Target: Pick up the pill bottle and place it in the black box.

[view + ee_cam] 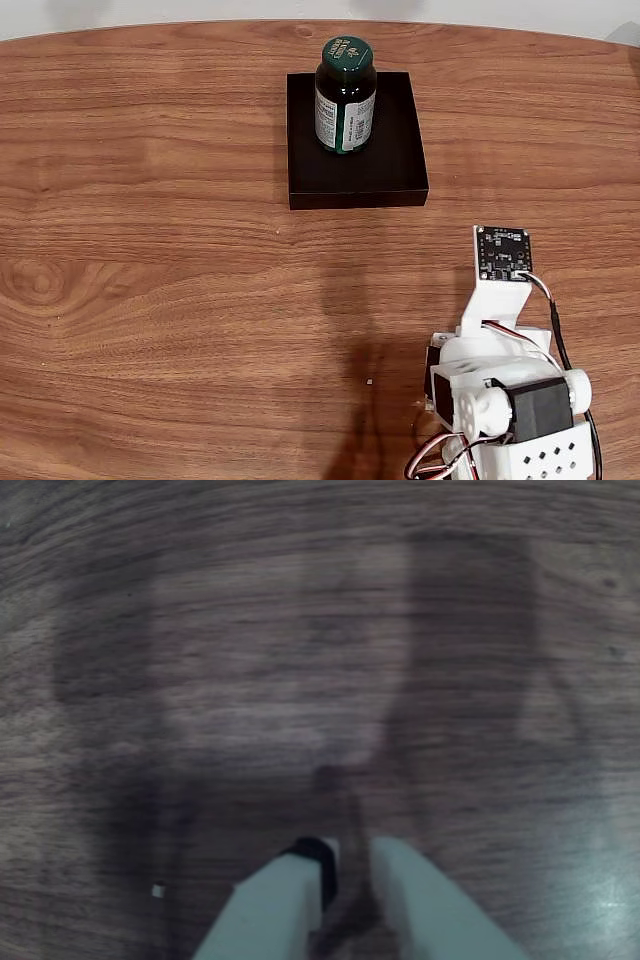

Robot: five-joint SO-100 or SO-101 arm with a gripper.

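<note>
In the fixed view, the small dark green cylindrical pill bottle (346, 95), with its dark green screw cap and white-and-green paper label, stands upright inside the shallow square matte black box (357, 178) in the upper middle of the frame. It sits near the middle of the box, so judged by how things lie, the placing looks done. The white arm (505, 385) is folded low in the lower right of the frame, well apart from the box, with the brown wood-grain table (150, 250) bare between them.

In the wrist view, the gripper (345, 865) enters from the bottom edge, its two pale fingers (275, 900) pointing at blurred wood. A narrow gap shows between the tips with nothing between them; the fingers look nearly closed and hold nothing.

The risks from here seem small. The bottle is tall against the box's low walls, so a knock to the table or a sweep of the arm back toward the upper middle could tip it over the rim. It stands near the middle, though, leaving some margin before the far wall. A tiny pale speck (157, 890) lies on the wood just left of the fingers; it seems harmless.
</note>
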